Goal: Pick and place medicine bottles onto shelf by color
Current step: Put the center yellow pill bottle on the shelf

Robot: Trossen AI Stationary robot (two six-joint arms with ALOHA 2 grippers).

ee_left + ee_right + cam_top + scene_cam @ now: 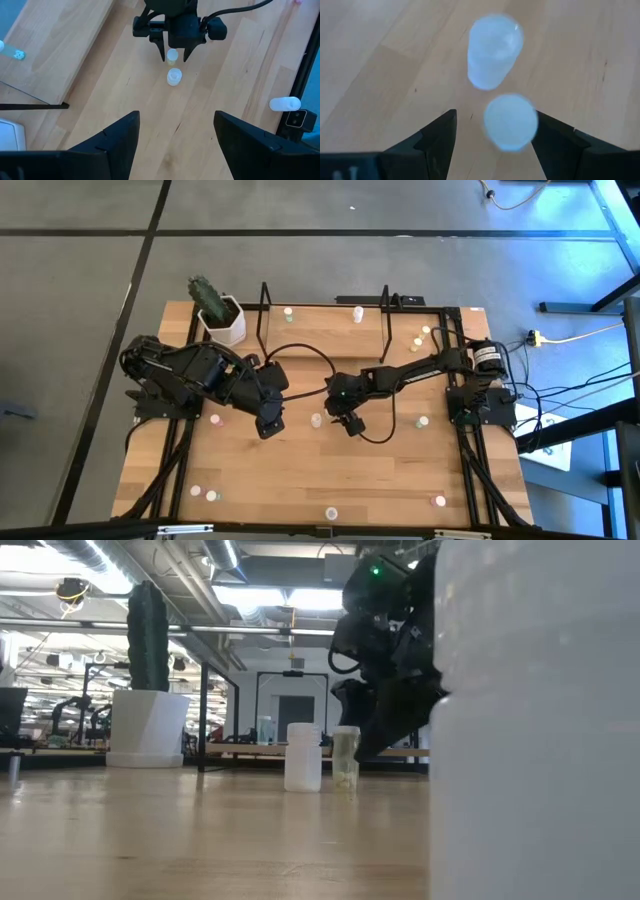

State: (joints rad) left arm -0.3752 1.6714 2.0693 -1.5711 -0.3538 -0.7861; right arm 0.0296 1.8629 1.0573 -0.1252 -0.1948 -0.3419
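Right tool (pixel 174 54) apparently straddles one bottle (pixel 172 56), fingers apart.

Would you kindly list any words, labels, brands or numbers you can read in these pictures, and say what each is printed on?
None can be read.
The medicine bottles show no legible label in any view.
The white pot is plain.
The right gripper and left gripper carry no visible marking.

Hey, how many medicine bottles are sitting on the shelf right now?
2. One bottle stands near the left arm's end of the shelf, the other bottle toward the right arm's end. The cable across its front might hide another.
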